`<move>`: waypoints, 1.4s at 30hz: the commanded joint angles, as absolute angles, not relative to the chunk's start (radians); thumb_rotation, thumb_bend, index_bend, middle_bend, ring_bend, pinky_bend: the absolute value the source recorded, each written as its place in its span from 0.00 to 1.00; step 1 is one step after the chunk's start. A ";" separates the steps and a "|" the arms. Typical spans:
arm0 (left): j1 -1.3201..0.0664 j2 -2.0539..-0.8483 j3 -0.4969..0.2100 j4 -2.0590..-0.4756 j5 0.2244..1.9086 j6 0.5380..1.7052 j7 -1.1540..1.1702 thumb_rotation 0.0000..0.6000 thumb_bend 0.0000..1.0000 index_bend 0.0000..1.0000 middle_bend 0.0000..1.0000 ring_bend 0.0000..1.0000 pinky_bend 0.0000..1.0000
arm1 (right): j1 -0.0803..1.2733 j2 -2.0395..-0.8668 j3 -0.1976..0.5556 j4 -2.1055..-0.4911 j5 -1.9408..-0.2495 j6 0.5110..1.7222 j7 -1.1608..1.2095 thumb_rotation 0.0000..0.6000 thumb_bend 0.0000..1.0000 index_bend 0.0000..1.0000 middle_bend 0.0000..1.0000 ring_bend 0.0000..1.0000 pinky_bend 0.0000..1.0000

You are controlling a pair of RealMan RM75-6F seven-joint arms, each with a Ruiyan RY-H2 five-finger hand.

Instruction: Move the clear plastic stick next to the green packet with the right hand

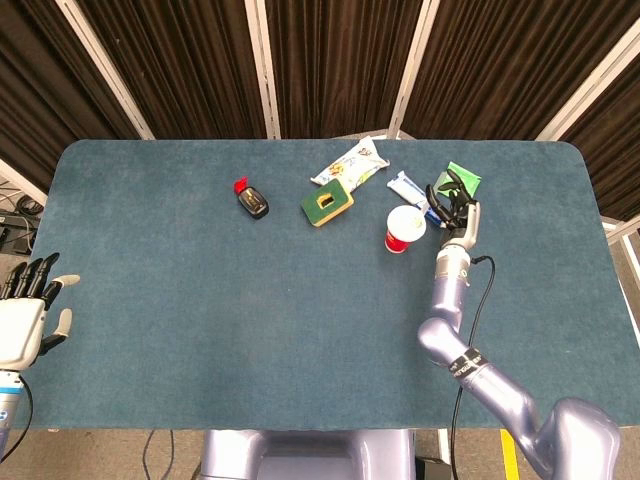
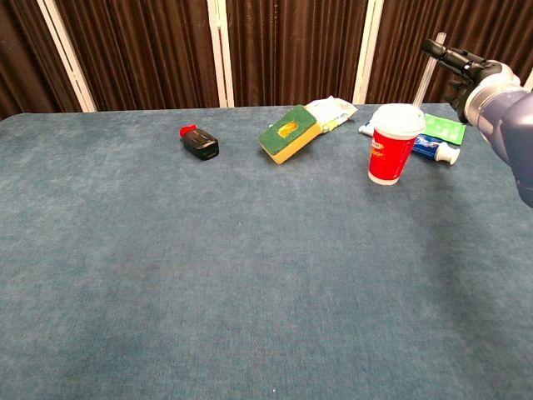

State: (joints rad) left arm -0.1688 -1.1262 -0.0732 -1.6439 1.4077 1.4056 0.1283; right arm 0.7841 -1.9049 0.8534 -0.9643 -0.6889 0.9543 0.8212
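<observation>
Two robot hands: one per side.
Left robot hand (image 1: 22, 320): off the worktop (image 1: 200, 300) edge, fingers spread, holding nothing.
Green packet (image 1: 464, 178): far right, flat.
Right robot hand (image 1: 452, 205): raised beside packet, pinching clear plastic stick (image 2: 427, 68).

Right hand (image 2: 466, 71) raised far right w/ clear stick (image 2: 427, 73), above green packet (image 2: 443, 128), toothpaste tube (image 2: 435, 148) beside red cup (image 2: 391, 144), sponge (image 2: 289, 133) mid-far
</observation>
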 commanded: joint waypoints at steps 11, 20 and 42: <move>-0.169 -1.122 -0.067 -1.635 1.427 1.406 0.108 1.00 0.57 0.27 0.00 0.00 0.00 | 0.663 -1.833 0.813 -1.169 -0.753 1.032 0.809 1.00 0.21 0.61 0.19 0.00 0.00; -0.171 -1.119 -0.062 -1.629 1.439 1.403 0.098 1.00 0.57 0.27 0.00 0.00 0.00 | 0.558 -1.749 0.756 -1.343 -0.804 1.071 0.758 1.00 0.21 0.51 0.17 0.00 0.00; -0.168 -1.116 -0.056 -1.630 1.450 1.409 0.103 1.00 0.55 0.27 0.00 0.00 0.00 | 0.221 -1.137 0.398 -1.681 -1.281 1.217 0.249 1.00 0.11 0.14 0.00 0.00 0.00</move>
